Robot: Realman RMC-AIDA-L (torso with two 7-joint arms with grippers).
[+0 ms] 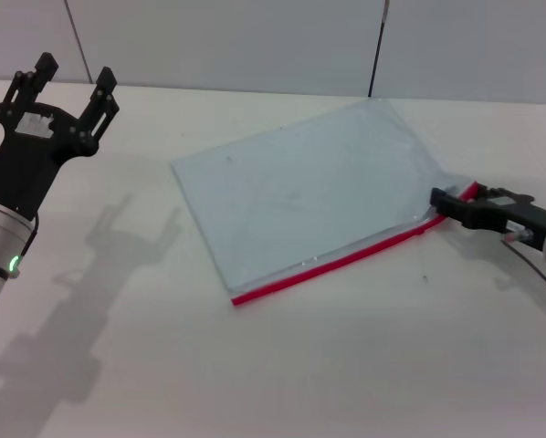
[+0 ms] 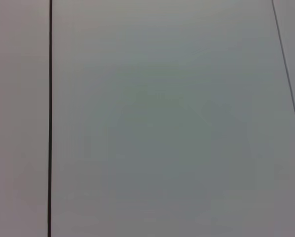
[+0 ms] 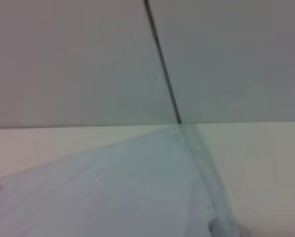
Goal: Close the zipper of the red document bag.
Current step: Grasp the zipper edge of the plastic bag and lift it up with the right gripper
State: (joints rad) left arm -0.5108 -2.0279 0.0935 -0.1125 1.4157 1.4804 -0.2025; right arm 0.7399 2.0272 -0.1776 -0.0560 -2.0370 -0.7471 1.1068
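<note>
The red document bag (image 1: 300,196) lies flat and slanted on the white table, a translucent pale blue-grey pouch. Its zipper (image 1: 337,265) is a bright red strip along the long edge nearest me. My right gripper (image 1: 442,203) sits low at the right end of that strip, its black fingers part open around the zipper end, and the bag's corner is drawn toward it. The slider itself is hidden by the fingers. In the right wrist view the bag (image 3: 113,187) fills the lower part. My left gripper (image 1: 72,75) hangs raised at the far left, open and holding nothing.
The white table (image 1: 255,383) stretches around the bag. Behind it stands a pale panelled wall (image 1: 227,36) with dark vertical seams; the left wrist view shows only the wall (image 2: 162,123).
</note>
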